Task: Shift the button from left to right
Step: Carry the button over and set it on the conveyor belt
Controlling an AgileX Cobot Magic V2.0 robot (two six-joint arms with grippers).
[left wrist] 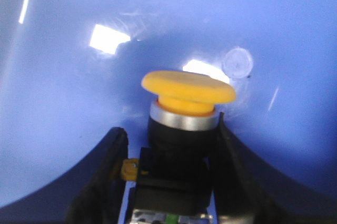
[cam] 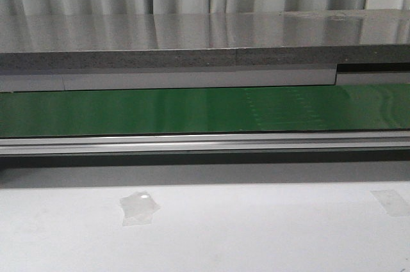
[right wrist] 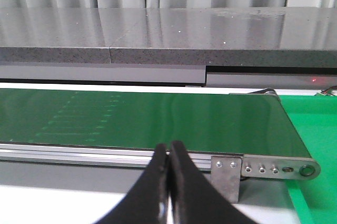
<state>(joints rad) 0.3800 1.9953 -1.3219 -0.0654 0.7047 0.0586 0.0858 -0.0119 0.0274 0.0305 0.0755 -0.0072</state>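
Note:
The button (left wrist: 188,88) shows only in the left wrist view: a round yellow-orange head, a silver collar and a black blocky body with a small green mark at its base. It sits between the fingers of my left gripper (left wrist: 169,129), head pointing away from the wrist, over a glossy blue surface (left wrist: 63,76). One black finger (left wrist: 237,171) presses the body's side; the other finger (left wrist: 100,176) touches a small yellow tab on the body. My right gripper (right wrist: 169,146) is shut and empty, in front of the green conveyor belt (right wrist: 158,116). Neither gripper shows in the front view.
The green belt (cam: 192,111) with its aluminium rail (cam: 192,144) runs across the front view, with a grey counter (cam: 192,35) behind it. The white table (cam: 256,233) in front has tape patches (cam: 138,208). The belt's end bracket (right wrist: 274,168) shows in the right wrist view.

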